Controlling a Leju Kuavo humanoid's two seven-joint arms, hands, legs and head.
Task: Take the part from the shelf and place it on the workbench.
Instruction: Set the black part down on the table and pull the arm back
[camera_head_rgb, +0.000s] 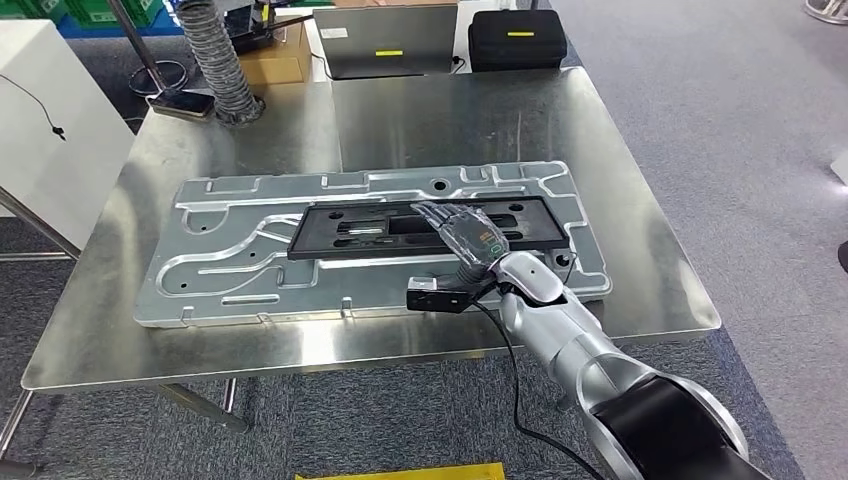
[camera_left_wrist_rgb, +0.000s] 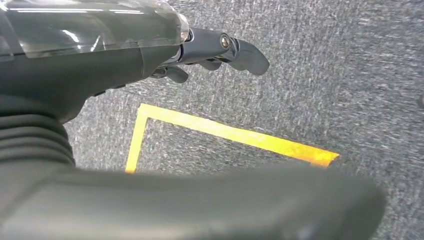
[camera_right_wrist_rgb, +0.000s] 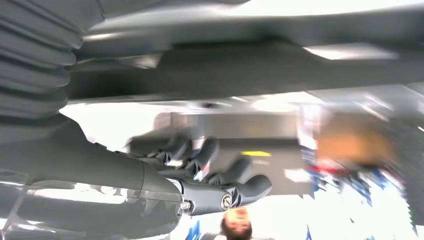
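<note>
The part is a long flat black panel (camera_head_rgb: 400, 228) with slots. It lies on a large silver machined plate (camera_head_rgb: 230, 260) on the steel workbench (camera_head_rgb: 450, 120). My right hand (camera_head_rgb: 468, 238) hovers palm down over the panel's right half with its fingers stretched out, gripping nothing. In the right wrist view the right hand (camera_right_wrist_rgb: 210, 175) has loosely bent fingers, and the dark panel (camera_right_wrist_rgb: 250, 70) runs close by its palm side. My left hand (camera_left_wrist_rgb: 200, 55) hangs over grey carpet and holds nothing.
At the bench's far edge stand a grey laptop (camera_head_rgb: 385, 40), a black case (camera_head_rgb: 517, 38) and a cardboard box (camera_head_rgb: 272, 58). A ribbed hose (camera_head_rgb: 222, 60) and a phone (camera_head_rgb: 180, 102) sit at the far left corner. Yellow floor tape (camera_left_wrist_rgb: 225, 135) lies under the left hand.
</note>
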